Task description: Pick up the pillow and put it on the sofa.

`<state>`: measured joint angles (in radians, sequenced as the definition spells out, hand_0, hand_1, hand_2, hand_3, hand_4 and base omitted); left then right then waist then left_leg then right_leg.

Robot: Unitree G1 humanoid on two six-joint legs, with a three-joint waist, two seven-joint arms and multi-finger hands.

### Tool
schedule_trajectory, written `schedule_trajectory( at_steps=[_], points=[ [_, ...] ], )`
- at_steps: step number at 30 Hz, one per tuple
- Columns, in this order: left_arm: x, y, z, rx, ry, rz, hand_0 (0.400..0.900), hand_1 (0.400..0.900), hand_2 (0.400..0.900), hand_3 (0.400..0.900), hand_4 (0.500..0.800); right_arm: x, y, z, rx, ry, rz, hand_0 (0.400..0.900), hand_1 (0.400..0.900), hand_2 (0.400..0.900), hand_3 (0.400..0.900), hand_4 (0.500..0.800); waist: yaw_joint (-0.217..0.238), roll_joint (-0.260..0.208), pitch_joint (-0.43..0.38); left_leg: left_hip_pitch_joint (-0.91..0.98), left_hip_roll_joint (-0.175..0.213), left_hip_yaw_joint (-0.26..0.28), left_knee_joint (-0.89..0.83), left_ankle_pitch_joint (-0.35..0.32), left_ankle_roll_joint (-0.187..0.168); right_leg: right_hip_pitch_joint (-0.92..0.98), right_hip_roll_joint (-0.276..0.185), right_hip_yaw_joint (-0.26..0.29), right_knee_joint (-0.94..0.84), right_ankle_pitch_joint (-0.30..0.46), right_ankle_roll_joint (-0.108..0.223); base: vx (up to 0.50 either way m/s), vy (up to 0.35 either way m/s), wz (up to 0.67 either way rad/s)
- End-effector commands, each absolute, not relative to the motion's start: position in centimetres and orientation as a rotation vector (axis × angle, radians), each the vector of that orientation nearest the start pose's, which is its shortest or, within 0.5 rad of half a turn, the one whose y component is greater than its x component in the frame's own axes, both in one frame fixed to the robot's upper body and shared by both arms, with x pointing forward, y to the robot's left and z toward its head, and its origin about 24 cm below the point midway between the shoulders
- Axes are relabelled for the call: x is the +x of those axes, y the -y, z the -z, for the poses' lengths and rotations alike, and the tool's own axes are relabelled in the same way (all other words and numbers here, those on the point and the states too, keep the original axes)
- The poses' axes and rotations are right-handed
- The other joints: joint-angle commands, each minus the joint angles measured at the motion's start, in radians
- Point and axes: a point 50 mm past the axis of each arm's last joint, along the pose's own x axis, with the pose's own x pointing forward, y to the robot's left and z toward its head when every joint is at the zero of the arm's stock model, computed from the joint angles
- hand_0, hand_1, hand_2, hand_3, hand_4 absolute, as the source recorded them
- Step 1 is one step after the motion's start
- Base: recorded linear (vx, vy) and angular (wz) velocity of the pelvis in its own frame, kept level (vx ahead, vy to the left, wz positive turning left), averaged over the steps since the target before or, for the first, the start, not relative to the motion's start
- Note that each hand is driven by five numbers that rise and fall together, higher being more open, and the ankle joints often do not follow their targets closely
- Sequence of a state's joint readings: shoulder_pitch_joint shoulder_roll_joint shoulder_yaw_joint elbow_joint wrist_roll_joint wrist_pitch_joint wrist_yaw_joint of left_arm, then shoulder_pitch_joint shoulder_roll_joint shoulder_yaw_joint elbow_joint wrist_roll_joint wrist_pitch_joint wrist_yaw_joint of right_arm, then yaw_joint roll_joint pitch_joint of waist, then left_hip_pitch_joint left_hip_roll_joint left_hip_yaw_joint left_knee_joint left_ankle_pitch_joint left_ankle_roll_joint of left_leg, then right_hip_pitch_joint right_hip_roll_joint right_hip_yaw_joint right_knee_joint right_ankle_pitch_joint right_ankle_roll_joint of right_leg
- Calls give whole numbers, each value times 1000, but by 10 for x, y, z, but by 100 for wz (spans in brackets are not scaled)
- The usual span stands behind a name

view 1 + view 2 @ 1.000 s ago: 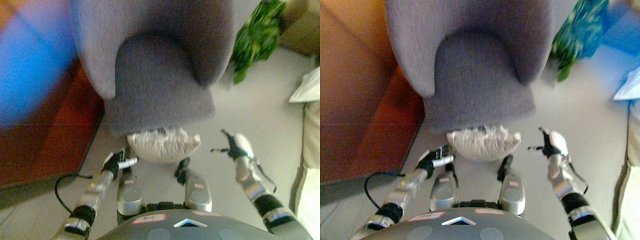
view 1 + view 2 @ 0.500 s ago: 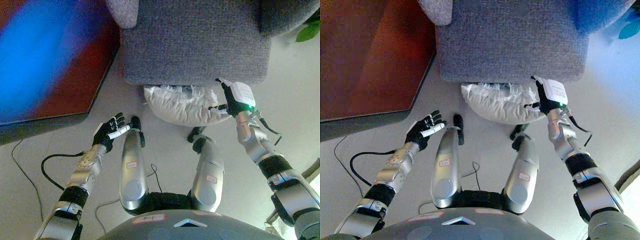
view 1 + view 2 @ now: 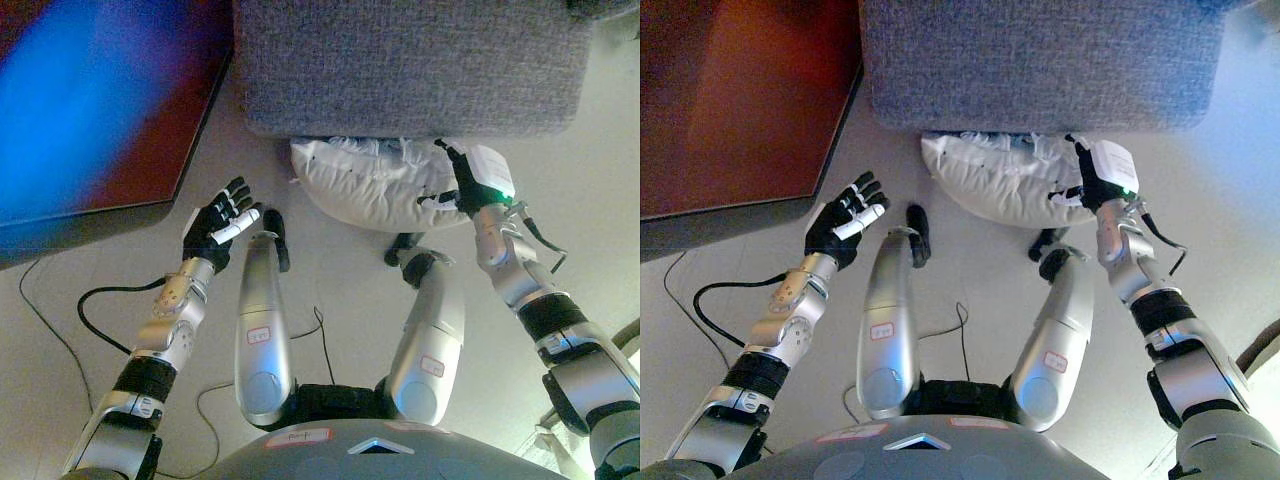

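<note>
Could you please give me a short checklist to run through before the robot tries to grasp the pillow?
1. Pillow in view on the floor, against the front of the grey sofa: ok.
2. Right hand at the pillow's right end: ok.
3. Right hand curled round the pillow: not ok; its fingers look spread.
4. Left hand at the pillow: not ok; it hovers open over the floor, apart from the pillow's left end.
5. Sofa seat free to receive the pillow: cannot tell; only its front shows.

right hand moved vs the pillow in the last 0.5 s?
Yes. The right hand moved down and sideways to the pillow's right end, below the sofa.
</note>
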<state>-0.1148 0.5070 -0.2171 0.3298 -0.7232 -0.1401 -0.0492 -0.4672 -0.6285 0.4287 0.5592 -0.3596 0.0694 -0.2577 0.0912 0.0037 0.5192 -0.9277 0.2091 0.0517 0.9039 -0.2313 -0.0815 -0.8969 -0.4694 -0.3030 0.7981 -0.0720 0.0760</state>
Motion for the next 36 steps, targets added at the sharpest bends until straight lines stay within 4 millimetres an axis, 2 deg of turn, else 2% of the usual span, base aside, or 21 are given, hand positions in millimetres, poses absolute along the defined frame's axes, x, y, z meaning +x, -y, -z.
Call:
schedule_trajectory(
  at_steps=[1, 9, 14, 19, 24, 28, 29, 30, 36],
  points=[
    [268, -216, -49, -232, 11, 114, 900, 900, 900, 900, 800, 329, 263, -81, -1204, -44, 136, 900, 900, 900, 900, 800, 32, 49, 1, -27, 40, 30, 12, -12, -4, -70, -33, 35, 212, -133, 50, -12, 27, 10],
    [272, -208, -64, -257, 63, 152, 900, 900, 900, 900, 800, 339, 272, -89, -1251, -95, 188, 900, 900, 900, 900, 800, 41, 63, 1, -145, 47, 4, 186, -67, -1, -196, -67, 74, 348, -170, 46, -11, 26, 8],
    [274, -206, -71, -251, 72, 168, 900, 900, 900, 900, 800, 347, 276, -88, -1274, -224, 162, 900, 900, 900, 900, 800, 55, 70, 1, -201, 53, -14, 275, -96, 0, -254, -80, 104, 436, -204, 45, -6, 8, 11],
    [275, -202, -74, -248, 78, 179, 900, 900, 900, 900, 800, 352, 285, -91, -1358, -298, 275, 900, 900, 900, 900, 800, 69, 75, 1, -237, 56, -32, 338, -110, -2, -285, -91, 125, 504, -234, 42, 11, 6, 12],
    [275, -196, -75, -237, 72, 210, 900, 900, 900, 900, 800, 352, 292, -78, -1456, -508, 266, 900, 900, 900, 900, 800, 94, 85, 1, -247, 53, -55, 383, -124, -3, -294, -107, 134, 548, -258, 41, 29, -23, 17],
    [275, -192, -74, -225, 55, 235, 900, 900, 900, 900, 800, 351, 296, -69, -1409, -666, 234, 900, 900, 900, 900, 800, 111, 97, 1, -255, 49, -65, 410, -131, -8, -299, -116, 144, 571, -267, 42, 29, -13, 18],
    [275, -192, -74, -224, 52, 242, 900, 900, 900, 900, 800, 352, 297, -69, -1391, -700, 225, 875, 875, 875, 875, 785, 115, 100, 1, -256, 49, -66, 414, -133, -9, -301, -118, 146, 577, -270, 42, 23, -1, 15],
    [275, -192, -74, -223, 49, 249, 900, 900, 900, 900, 800, 352, 297, -68, -1372, -724, 215, 400, 400, 400, 400, 500, 120, 104, 1, -258, 48, -67, 418, -133, -10, -303, -120, 148, 583, -271, 42, 26, -3, 15],
    [272, -189, -70, -221, 23, 276, 900, 900, 900, 900, 800, 355, 294, -65, -1282, -757, 202, 400, 400, 400, 400, 500, 141, 115, 1, -259, 46, -74, 437, -133, -15, -298, -126, 155, 605, -279, 41, 40, -4, 9]
  ],
)
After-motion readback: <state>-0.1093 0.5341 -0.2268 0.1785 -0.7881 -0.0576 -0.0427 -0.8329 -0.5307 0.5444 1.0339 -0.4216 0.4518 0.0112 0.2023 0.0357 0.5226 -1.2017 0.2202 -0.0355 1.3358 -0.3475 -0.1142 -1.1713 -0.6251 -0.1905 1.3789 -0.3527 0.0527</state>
